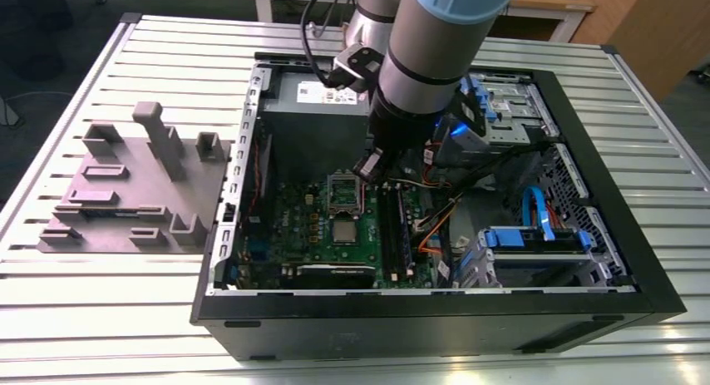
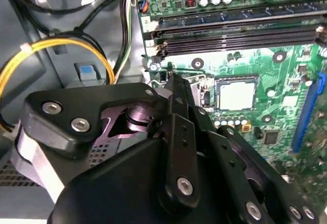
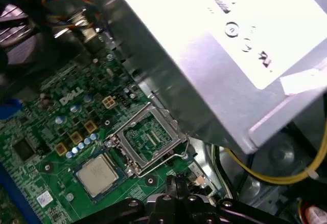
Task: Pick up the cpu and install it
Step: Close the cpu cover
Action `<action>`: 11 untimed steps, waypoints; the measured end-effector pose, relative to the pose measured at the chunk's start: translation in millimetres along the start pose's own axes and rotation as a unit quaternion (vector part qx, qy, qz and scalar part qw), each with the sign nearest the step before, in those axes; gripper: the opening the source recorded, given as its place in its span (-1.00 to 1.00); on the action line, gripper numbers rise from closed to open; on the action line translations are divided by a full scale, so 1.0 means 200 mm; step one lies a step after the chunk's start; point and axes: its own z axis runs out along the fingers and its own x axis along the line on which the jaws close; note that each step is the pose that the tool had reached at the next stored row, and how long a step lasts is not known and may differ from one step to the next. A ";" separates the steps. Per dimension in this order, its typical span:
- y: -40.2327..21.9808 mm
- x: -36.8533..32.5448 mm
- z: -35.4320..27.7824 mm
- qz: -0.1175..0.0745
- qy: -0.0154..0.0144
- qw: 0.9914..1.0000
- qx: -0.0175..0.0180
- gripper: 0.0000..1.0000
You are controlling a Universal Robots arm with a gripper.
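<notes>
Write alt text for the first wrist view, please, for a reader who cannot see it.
A silver cpu sits on a green motherboard, beside a metal socket frame hinged open. The black gripper is at the frame's edge near the socket frame, apart from the cpu, and a grey metal box with a white label looms over the board.

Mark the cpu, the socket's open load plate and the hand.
cpu [image 3: 97,175], first wrist view, middle of its metal top.
open load plate [image 3: 148,138], first wrist view, its frame.
hand [image 1: 370,167], exterior view, at its fingertips.
</notes>
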 end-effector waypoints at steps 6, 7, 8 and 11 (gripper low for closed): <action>0.003 -0.015 0.023 -0.023 0.002 1.000 -0.002 -0.80; 0.004 -0.020 0.028 -0.023 0.001 1.000 -0.002 -0.80; 0.006 -0.024 0.035 -0.023 0.000 1.000 -0.003 -0.80; 0.011 -0.034 0.053 -0.024 -0.003 1.000 -0.006 -0.80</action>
